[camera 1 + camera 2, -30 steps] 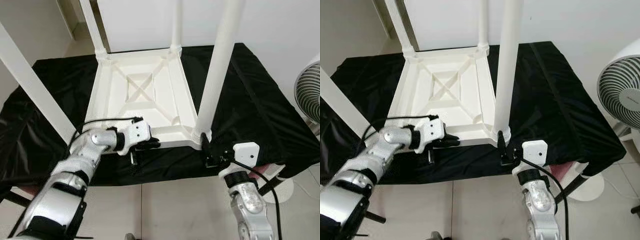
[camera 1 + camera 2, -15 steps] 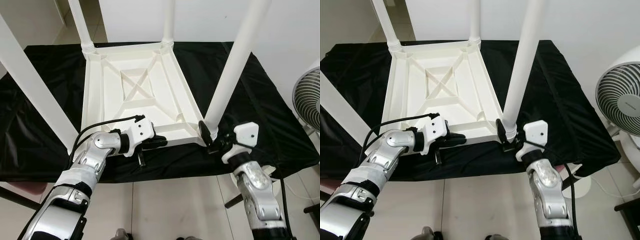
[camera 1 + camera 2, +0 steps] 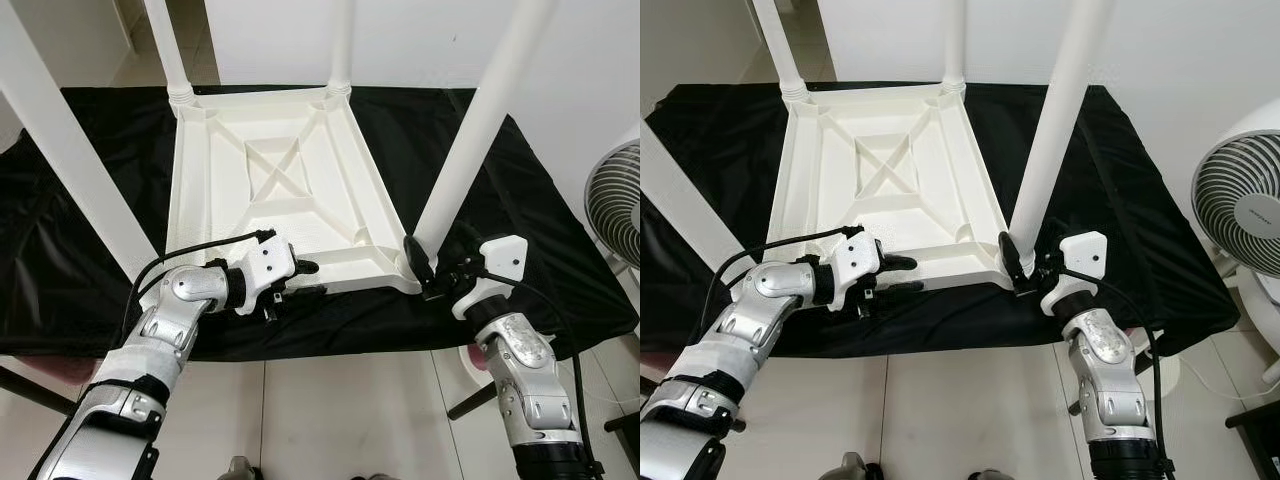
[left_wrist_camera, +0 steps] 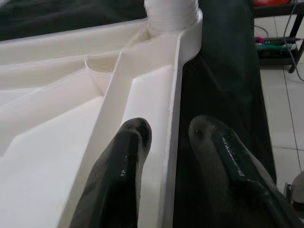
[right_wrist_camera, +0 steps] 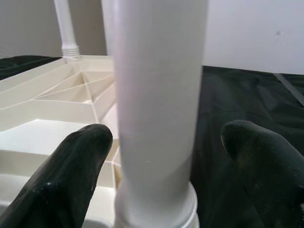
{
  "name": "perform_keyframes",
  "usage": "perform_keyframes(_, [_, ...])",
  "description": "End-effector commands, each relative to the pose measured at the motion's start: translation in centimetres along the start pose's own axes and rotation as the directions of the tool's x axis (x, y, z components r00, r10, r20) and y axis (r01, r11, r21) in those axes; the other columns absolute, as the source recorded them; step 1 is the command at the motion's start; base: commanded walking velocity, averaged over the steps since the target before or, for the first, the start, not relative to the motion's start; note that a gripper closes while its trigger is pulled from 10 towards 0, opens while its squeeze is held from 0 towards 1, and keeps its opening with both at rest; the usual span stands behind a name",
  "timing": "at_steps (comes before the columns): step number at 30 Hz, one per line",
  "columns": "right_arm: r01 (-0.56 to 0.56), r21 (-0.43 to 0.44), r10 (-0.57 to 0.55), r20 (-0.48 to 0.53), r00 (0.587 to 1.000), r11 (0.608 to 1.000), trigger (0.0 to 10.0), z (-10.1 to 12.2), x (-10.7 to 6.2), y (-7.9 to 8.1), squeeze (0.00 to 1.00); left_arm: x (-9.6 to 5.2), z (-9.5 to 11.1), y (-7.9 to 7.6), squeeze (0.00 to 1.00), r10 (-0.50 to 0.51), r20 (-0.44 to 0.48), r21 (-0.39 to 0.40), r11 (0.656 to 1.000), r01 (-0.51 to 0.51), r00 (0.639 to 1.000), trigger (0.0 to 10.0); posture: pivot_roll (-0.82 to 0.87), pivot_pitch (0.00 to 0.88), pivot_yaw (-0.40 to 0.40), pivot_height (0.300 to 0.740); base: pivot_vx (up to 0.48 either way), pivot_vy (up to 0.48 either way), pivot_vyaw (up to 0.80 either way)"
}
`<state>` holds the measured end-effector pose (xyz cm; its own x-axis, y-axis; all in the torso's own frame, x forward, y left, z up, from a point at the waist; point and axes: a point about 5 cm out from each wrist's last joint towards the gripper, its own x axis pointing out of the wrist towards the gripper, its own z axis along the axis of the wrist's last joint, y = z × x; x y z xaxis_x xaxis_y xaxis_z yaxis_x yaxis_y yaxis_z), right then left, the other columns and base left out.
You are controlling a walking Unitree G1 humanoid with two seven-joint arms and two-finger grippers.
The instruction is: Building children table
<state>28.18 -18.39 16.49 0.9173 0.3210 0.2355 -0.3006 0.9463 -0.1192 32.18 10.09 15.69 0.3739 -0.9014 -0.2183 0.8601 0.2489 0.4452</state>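
Note:
The white children's table [image 3: 280,170] lies upside down on a black cloth [image 3: 520,220], its legs pointing up. My left gripper [image 3: 306,279] is at the near rim of the tabletop. It is open, with one finger [image 4: 128,142] inside the rim and the other [image 4: 213,142] outside it. My right gripper [image 3: 425,270] is at the foot of the near right leg [image 3: 470,140]. It is open, with one fingertip [image 5: 85,147] on each side of the leg [image 5: 156,95] and small gaps between them.
The near left leg [image 3: 60,140] slants up beside my left arm, and two far legs [image 3: 165,45] stand at the back. A white fan [image 3: 615,200] stands right of the cloth-covered surface. Tiled floor [image 3: 350,420] lies below its near edge.
The whole view has shifted. My right gripper has come up from the table's corner to straddle the foot of the leg. My left gripper has drawn back a little along the near rim.

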Motion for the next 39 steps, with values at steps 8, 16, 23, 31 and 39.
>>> perform_keyframes(8, [-0.046,0.016,0.047,-0.050,0.998,0.999,10.0,-0.8,0.6,-0.8,0.00,1.9,4.2,-0.7,0.00,0.081,0.148,-0.011,0.997,-0.080,0.986,10.0,0.03,0.066,0.011,0.740,0.000,0.000,0.00])
perform_keyframes(16, [-0.075,0.028,0.077,-0.052,0.996,0.997,10.0,-0.7,1.4,-1.1,0.00,3.2,4.4,-0.9,0.00,0.180,0.159,-0.097,0.981,-0.166,0.971,10.0,0.04,0.055,0.005,0.740,0.000,0.000,0.00])
perform_keyframes(23, [-0.139,-0.004,0.139,-0.050,0.989,0.990,10.0,-0.8,2.2,-1.4,0.00,3.9,3.9,-2.2,0.00,0.238,0.150,-0.165,0.963,-0.213,0.960,10.0,0.05,0.041,-0.003,0.740,0.000,0.000,0.00])
perform_keyframes(31, [-0.156,0.007,0.157,-0.068,0.985,0.988,0.0,-1.4,2.5,-2.0,0.00,3.6,3.7,-2.8,0.00,0.352,0.111,-0.240,0.917,-0.319,0.929,10.0,0.06,0.015,-0.013,0.740,0.000,0.000,0.00])
perform_keyframes(39, [-0.144,0.006,0.144,-0.080,0.986,0.990,0.0,-1.8,2.5,-2.0,0.00,3.7,3.5,-2.5,0.00,0.403,0.074,-0.255,0.892,-0.373,0.912,10.0,0.07,0.011,-0.018,0.740,0.000,0.000,0.00])
